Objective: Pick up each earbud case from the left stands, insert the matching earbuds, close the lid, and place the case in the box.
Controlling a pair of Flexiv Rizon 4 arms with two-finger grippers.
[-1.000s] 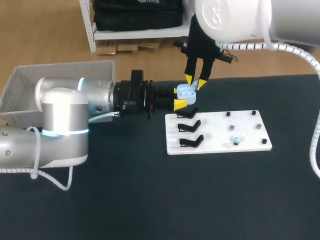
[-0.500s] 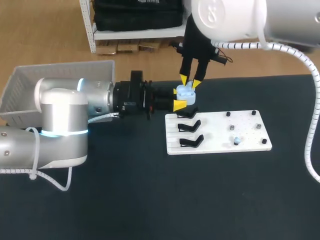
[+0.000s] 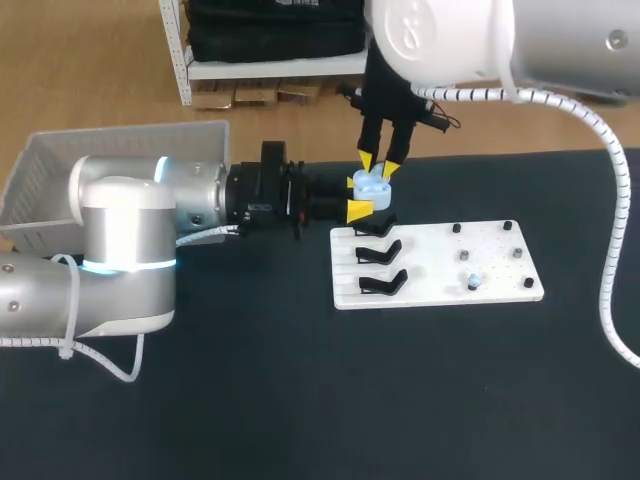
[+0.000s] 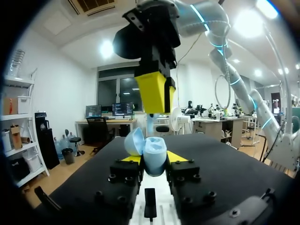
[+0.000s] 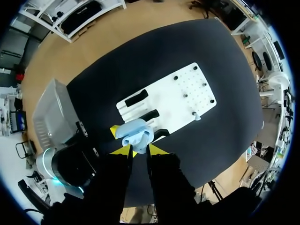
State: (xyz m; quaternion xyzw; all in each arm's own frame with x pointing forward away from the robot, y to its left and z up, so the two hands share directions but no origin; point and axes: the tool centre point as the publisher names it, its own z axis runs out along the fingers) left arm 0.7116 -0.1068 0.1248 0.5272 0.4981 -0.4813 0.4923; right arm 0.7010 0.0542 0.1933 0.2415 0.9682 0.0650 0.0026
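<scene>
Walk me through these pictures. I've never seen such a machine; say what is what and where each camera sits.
These are two robot arms at a black table. One picture looks down from above; the other two come from wrist cameras. The left gripper is shut on a small light blue earbud case, lid open. The right gripper hangs just above it. On the table lies a flat white board with black stands and one pale earbud; a grey basket sits far left.
</scene>
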